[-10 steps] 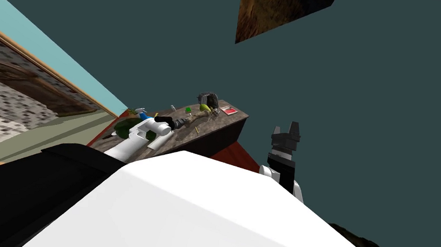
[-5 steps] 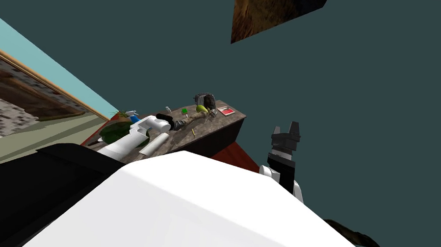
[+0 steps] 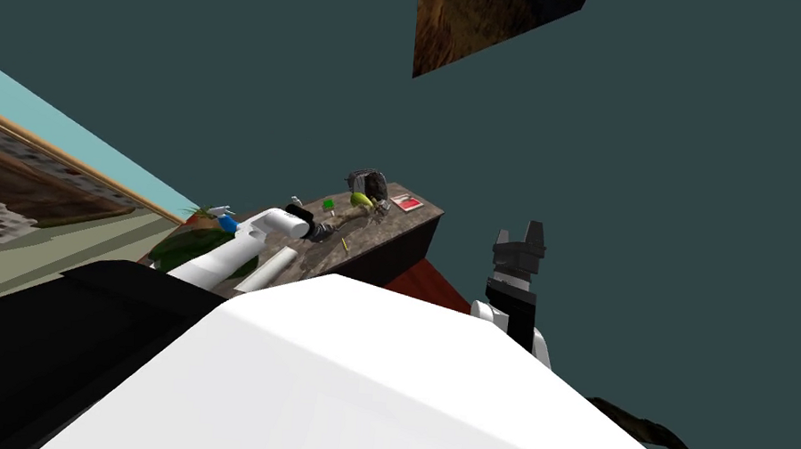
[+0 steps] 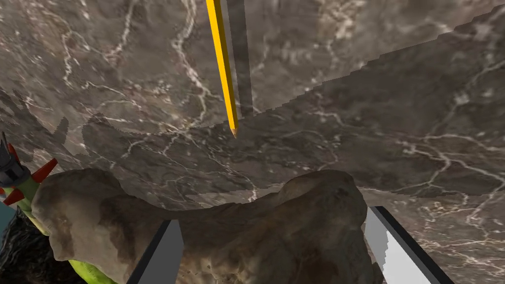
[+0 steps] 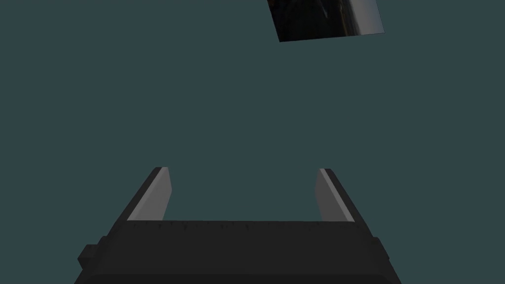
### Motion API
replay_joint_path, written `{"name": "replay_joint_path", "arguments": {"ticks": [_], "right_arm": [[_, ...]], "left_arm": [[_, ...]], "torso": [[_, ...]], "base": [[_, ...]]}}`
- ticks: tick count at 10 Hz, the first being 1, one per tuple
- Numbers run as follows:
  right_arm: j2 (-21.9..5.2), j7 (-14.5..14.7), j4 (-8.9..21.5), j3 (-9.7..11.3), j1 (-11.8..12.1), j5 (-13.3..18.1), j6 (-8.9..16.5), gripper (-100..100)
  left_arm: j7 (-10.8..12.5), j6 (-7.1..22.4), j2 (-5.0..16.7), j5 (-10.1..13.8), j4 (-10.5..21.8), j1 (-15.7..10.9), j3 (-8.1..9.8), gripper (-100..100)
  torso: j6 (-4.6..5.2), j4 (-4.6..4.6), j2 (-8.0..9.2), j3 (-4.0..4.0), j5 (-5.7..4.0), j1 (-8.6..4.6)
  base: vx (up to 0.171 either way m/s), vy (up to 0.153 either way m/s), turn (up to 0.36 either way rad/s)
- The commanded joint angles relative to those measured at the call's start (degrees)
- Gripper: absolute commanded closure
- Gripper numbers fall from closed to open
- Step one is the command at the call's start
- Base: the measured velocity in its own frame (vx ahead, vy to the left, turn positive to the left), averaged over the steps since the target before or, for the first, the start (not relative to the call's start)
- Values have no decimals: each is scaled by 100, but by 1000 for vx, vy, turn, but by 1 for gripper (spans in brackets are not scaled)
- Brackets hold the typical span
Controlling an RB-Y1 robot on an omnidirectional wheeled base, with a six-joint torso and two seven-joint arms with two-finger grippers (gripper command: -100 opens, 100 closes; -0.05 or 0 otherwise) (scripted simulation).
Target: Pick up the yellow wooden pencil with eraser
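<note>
One pencil (image 4: 223, 64) close to tabletop (image 4: 394, 123) edge

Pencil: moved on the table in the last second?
No. The pencil keeps its spot against the red book on the table; everything slid left together, my own move.

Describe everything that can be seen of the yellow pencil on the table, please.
The pencil is slim and yellow, with flat faces, one shaded orange, and a sharpened brownish tip. It lies flat on the brown marbled table, its shadow beside it. The tip points toward the open left pincer, with a brown lumpy object between them. Its other end is cut off by the picture's edge. Only the table touches it.
</note>
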State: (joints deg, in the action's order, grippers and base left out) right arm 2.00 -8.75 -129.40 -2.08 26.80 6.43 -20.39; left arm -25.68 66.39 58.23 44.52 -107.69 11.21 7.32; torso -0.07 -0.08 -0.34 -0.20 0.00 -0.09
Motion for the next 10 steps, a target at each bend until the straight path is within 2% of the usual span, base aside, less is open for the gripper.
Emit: {"name": "replay_joint_path", "arguments": {"ticks": [1,2,3,4,5,6,10], "right_arm": [[0,0,0,0,0,0,0,0],[0,0,0,0,0,0,0,0],[0,0,0,0,0,0,0,0],[0,0,0,0,0,0,0,0],[0,0,0,0,0,0,0,0],[0,0,0,0,0,0,0,0],[0,0,0,0,0,0,0,0]], "left_arm": [[-140,286,131,286,208,-144,-93,-100],[-140,440,131,287,208,-144,-93,-100],[-246,612,219,510,352,-223,-171,-100],[-246,718,219,510,352,-223,-171,-100],[-346,922,293,721,489,-294,-251,-100],[-346,964,293,721,489,-294,-251,-100],[-671,1690,435,1400,936,-478,-568,-100]], "torso": [[0,0,0,0,0,0],[2,0,-1,0,0,-1],[0,1,3,2,0,-1],[1,0,-2,0,0,-1],[0,0,3,2,0,-1],[1,1,3,2,-1,-4],[0,-3,-13,-7,-2,-8]], "base": [[68,-16,-70],[58,-13,-29],[75,-16,-53],[59,-13,-27],[60,-26,-54],[52,-20,-24],[97,-23,-49]]}}
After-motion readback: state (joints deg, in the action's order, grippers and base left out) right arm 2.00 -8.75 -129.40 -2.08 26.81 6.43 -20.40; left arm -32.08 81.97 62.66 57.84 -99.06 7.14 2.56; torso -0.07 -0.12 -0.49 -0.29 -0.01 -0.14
